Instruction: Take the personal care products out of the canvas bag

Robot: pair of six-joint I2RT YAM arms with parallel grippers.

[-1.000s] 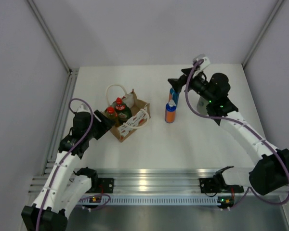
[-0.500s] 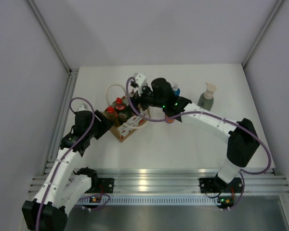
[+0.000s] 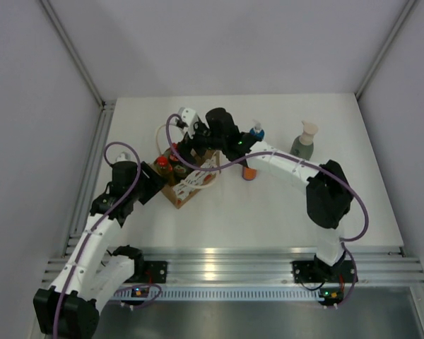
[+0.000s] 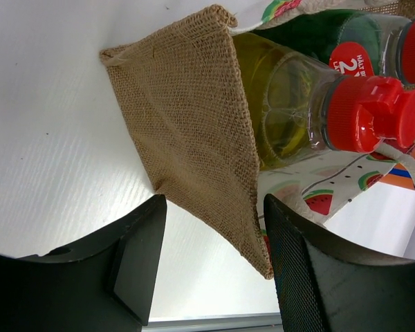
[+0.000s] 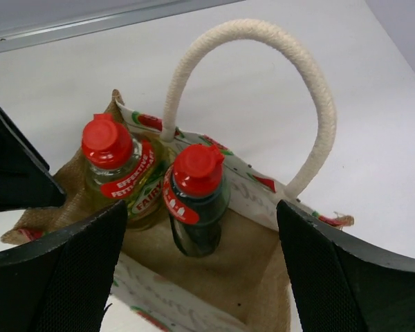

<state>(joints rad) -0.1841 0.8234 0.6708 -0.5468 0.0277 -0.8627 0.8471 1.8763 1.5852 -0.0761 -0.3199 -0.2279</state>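
Above the canvas bag (image 5: 263,184), right fingers (image 5: 55,277) wide over both red-capped bottles (image 5: 194,211), may snag rope handle (image 5: 319,104); left fingers (image 4: 135,263) straddle its corner unclamped, so bag could lift.

Left end effector (image 4: 213,221), right end effector (image 5: 200,214): jaws apart.

Bag (image 5: 245,238) mouth: yellow-green bottle (image 5: 117,173) and dark green bottle (image 5: 194,200) stand touching at one end; the floor beside them is free. A rope handle (image 5: 290,62) arches from the rim behind them. The left gripper (image 4: 214,207) straddles one end wall.
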